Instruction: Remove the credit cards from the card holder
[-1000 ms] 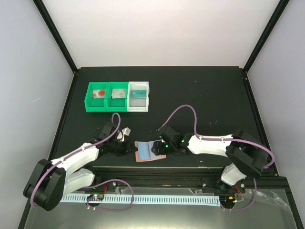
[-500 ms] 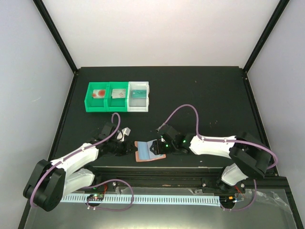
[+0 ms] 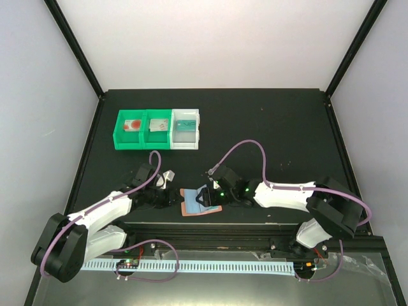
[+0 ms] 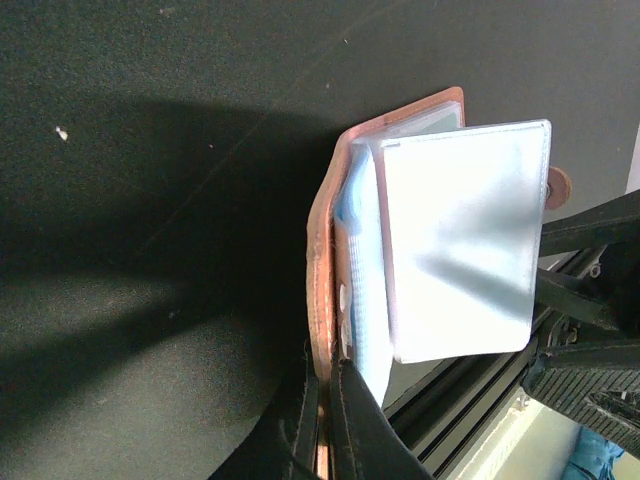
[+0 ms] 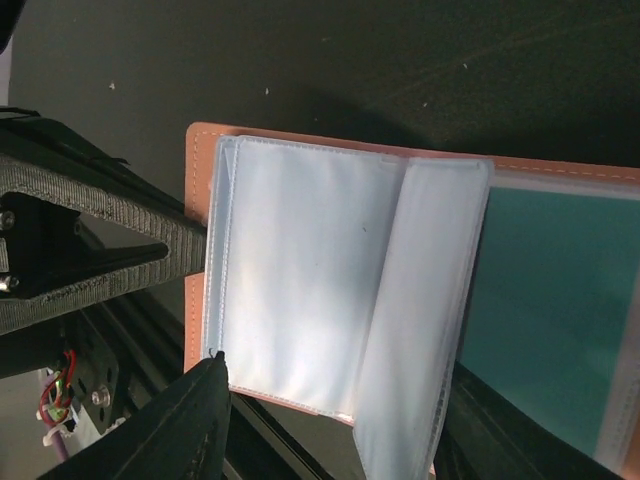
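Right claw, jaws half apart, has edged left over the lower-centre wallet; left claw clamps its cover; teal card remains inside.

No lettering or number can be read on the card holder.

Teal credit card partly beyond the right wrist view's edge

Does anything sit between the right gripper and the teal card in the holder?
Yes. Empty clear sleeve pages of the card holder lie between the fingers of the right gripper, beside the teal card, which appears to sit under its own clear pocket. The left gripper pinches the holder's edge.
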Tool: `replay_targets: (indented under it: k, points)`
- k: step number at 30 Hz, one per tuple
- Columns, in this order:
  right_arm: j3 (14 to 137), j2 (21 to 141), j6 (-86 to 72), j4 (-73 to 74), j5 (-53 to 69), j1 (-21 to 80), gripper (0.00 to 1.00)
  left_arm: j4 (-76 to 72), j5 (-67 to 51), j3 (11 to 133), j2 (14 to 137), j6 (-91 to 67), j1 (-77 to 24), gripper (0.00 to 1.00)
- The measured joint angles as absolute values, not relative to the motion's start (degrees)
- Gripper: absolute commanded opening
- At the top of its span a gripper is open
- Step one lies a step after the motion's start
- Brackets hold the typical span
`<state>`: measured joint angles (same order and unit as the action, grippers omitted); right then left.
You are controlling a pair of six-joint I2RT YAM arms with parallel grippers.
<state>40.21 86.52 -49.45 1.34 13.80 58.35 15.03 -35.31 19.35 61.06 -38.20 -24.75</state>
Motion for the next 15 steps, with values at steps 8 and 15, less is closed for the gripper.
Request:
replay_targets:
  k: [8, 15]
  points:
    - [37.9, 85.8, -51.4, -2.0, 15.4, 58.3, 0.33, 15.0, -35.3, 19.4, 61.1, -38.2, -24.8, 0.04]
    - [37.1, 85.3, -52.6, -4.3, 16.2, 58.3, 0.29, 15.0, -35.2, 19.2, 61.1, -38.2, -24.8, 0.04]
